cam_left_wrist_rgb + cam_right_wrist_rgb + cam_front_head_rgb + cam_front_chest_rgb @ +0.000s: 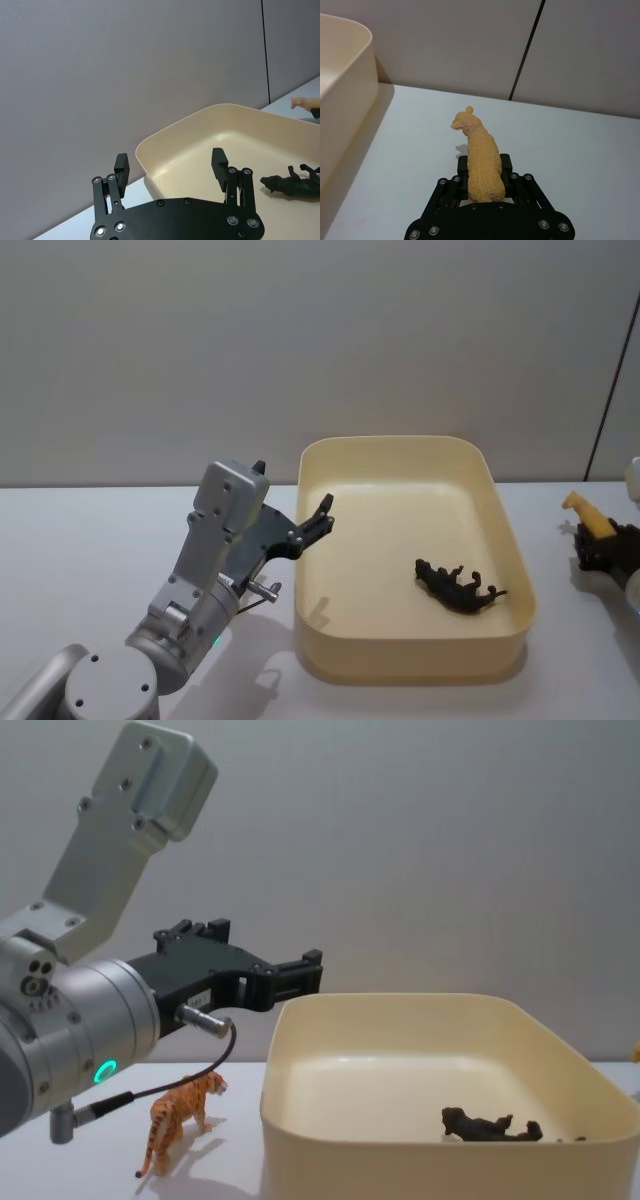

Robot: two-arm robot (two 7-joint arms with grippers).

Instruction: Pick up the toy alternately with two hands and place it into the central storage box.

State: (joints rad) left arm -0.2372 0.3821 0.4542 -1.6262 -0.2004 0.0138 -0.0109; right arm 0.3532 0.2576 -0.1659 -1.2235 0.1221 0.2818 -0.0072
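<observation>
right gripper (483, 174): fingers closed on the flanks of the yellow alpaca toy (479, 157), whose head and neck poke out past the fingertips. It sits near the right edge of the table (90, 530), well apart from the box.
why held so: the grip runs across the body's midsection. I judge that steady enough for the carry, with little chance of the toy pivoting.
yellow alpaca toy: this is the task's thing in hand and it is outside the box. Can't tell whether its feet are clear of the table.
left gripper (312, 525): wide open and empty. It hangs raised just beside the box's left wall, fingertips pointing over the rim. I judge it idle while the right arm takes this turn.
storage box (400, 444): cream tub at the middle of the table, its back wall near the rear edge.
dark animal toy (458, 587): lies on its side on the box floor with legs up, toward the front right corner. Species unclear.
tiger toy (180, 1113): stands upright on the table left of the box, under the left arm, and is not yet binned.
in the way: the box's right wall stands between the alpaca and the box floor, so the toy must go up and over the rim. The dark toy takes up the near-right floor, so the rear or centre looks like the better drop spot. The left gripper is at the opposite wall, so I judge it no obstacle.
</observation>
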